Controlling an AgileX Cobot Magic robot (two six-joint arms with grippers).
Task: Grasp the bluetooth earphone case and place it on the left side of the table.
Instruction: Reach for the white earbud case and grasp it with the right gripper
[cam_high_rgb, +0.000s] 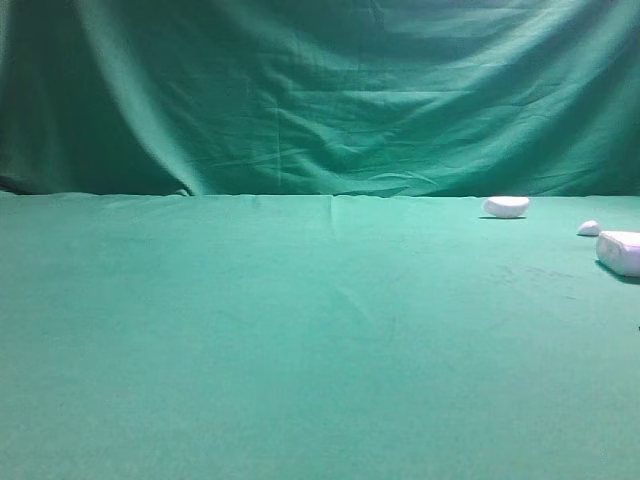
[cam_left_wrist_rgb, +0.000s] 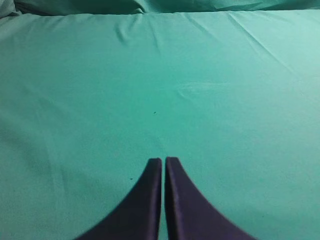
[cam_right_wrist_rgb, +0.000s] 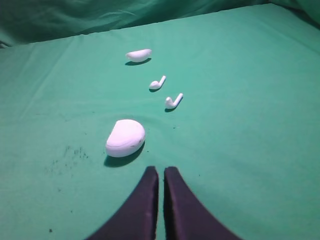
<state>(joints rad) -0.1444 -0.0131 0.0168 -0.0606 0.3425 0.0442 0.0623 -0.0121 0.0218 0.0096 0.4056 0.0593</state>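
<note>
The bluetooth earphone case (cam_right_wrist_rgb: 125, 137) is a smooth white rounded case lying on the green table (cam_right_wrist_rgb: 250, 150), just ahead and a little left of my right gripper (cam_right_wrist_rgb: 161, 170). That gripper's dark fingers are shut with nothing between them and stand apart from the case. The exterior view cuts the case (cam_high_rgb: 620, 252) off at the far right edge of the table (cam_high_rgb: 300, 330). My left gripper (cam_left_wrist_rgb: 163, 160) is shut and empty over bare green cloth (cam_left_wrist_rgb: 160, 90). Neither gripper shows in the exterior view.
Beyond the case lie two loose white earbuds (cam_right_wrist_rgb: 173, 101) (cam_right_wrist_rgb: 157, 83) and a white half-moon piece (cam_right_wrist_rgb: 138, 55), also seen at the back right as the half-moon (cam_high_rgb: 505, 206). A tiny white piece (cam_high_rgb: 588, 228) sits near the case. A green backdrop (cam_high_rgb: 320, 90) hangs behind.
</note>
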